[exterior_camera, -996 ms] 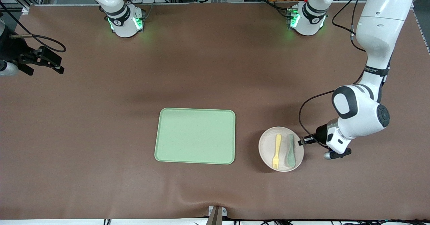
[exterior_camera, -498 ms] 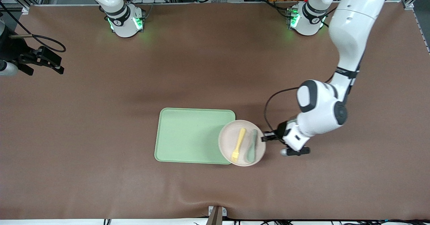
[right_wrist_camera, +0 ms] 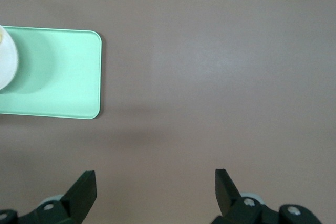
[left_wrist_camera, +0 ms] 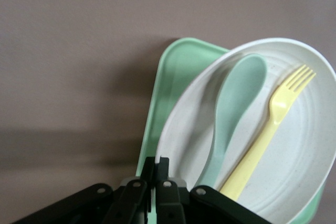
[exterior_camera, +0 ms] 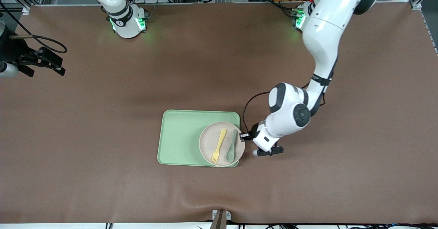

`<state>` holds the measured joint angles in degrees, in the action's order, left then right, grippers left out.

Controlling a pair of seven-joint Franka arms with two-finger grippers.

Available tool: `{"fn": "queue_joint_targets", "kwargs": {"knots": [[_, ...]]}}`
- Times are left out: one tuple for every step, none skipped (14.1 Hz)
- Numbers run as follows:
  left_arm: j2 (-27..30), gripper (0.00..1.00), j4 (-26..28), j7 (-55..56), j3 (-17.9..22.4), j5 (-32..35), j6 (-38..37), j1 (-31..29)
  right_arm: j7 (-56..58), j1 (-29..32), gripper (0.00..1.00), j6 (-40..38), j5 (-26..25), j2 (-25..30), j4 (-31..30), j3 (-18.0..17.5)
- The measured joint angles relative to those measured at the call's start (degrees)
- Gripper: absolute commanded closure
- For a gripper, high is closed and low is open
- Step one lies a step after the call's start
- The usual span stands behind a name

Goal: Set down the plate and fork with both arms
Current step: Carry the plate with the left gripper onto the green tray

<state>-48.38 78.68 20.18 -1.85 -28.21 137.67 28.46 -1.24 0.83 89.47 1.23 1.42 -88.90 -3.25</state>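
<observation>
While your left fingers [exterior_camera: 243, 136] are pinching the plate [exterior_camera: 208, 147] rim, it's now overlapping the tray [exterior_camera: 178, 136]; right fingers [right_wrist_camera: 155, 187] waiting wide.

1. Plate [exterior_camera: 209, 143]: round, shallow, off-white, matte. Held by its rim over the left arm's end of a light-green tray [exterior_camera: 181, 136], rim pinched by the left gripper [exterior_camera: 244, 136].
2. Fork [exterior_camera: 218, 146]: small, pale yellow, plastic, short tines. Lying flat in the plate, tines toward the front camera, just beside a grey-green spoon [exterior_camera: 231, 146].
</observation>
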Motion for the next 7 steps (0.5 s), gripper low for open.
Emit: {"fn": "queue_joint_targets", "kwargs": {"knots": [[-0.8,1.0,-0.6,0.9,0.8,0.0,0.1,1.5,0.0,0.0,0.0,0.0,0.0,0.0,0.0,0.0],[-1.4,1.0,-0.9,1.6,1.1,0.0,0.4,2.4,0.0,0.0,0.0,0.0,0.0,0.0,0.0,0.0],[-1.9,1.0,-1.0,2.0,1.2,0.0,0.8,2.9,0.0,0.0,0.0,0.0,0.0,0.0,0.0,0.0],[-2.3,1.0,-1.1,2.3,1.3,0.0,1.3,3.2,0.0,0.0,0.0,0.0,0.0,0.0,0.0,0.0],[-2.6,1.0,-1.2,2.5,1.3,0.0,1.9,3.4,0.0,0.0,0.0,0.0,0.0,0.0,0.0,0.0],[-3.0,1.0,-1.3,2.8,1.3,0.0,2.2,3.6,0.0,0.0,0.0,0.0,0.0,0.0,0.0,0.0],[-3.4,1.0,-1.3,3.5,1.3,0.0,2.3,3.7,0.0,0.0,0.0,0.0,0.0,0.0,0.0,0.0]]}}
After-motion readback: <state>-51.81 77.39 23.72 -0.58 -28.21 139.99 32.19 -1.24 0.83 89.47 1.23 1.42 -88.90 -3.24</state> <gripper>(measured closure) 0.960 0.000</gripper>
